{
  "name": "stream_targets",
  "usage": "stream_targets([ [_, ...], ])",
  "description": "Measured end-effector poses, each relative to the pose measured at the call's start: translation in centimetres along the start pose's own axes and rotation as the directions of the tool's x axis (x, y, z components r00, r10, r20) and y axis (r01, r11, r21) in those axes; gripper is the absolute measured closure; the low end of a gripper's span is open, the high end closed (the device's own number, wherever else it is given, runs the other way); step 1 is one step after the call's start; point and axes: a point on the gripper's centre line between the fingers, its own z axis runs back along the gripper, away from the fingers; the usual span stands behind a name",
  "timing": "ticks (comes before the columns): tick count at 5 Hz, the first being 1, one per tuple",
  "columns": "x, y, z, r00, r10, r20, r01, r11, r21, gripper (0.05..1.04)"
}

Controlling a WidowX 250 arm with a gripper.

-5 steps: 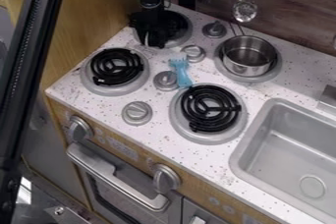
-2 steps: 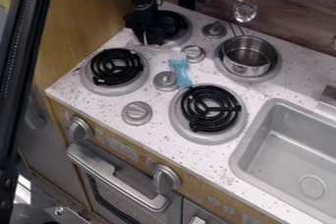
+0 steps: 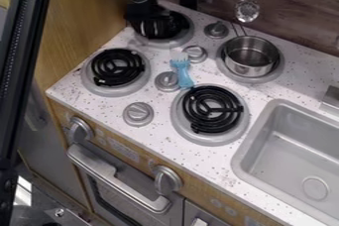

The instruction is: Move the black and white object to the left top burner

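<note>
The black two-finger gripper [image 3: 151, 23] hangs over the round, black-coiled top-left burner [image 3: 177, 26]; whether its jaws are parted or grasping anything cannot be told.

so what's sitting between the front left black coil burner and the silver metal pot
A blue forked utensil, with one round grey knob and a second grey knob beside it, as the camera view shows.

Left top burner [image 3: 177, 23] partly hidden by end effector [image 3: 143, 13], sink [image 3: 242, 159] cut off by right edge
</note>
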Motion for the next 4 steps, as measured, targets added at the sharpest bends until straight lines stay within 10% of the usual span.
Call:
stream_targets([
  [3, -3.6, -1.3, 3.5, 0.995, -0.062, -0.082, 0.065, 0.997, 0.030, 0.085],
  [4, -6.3, -2.0, 4.9, 0.976, -0.116, -0.186, 0.118, 0.993, -0.005, 0.085],
])
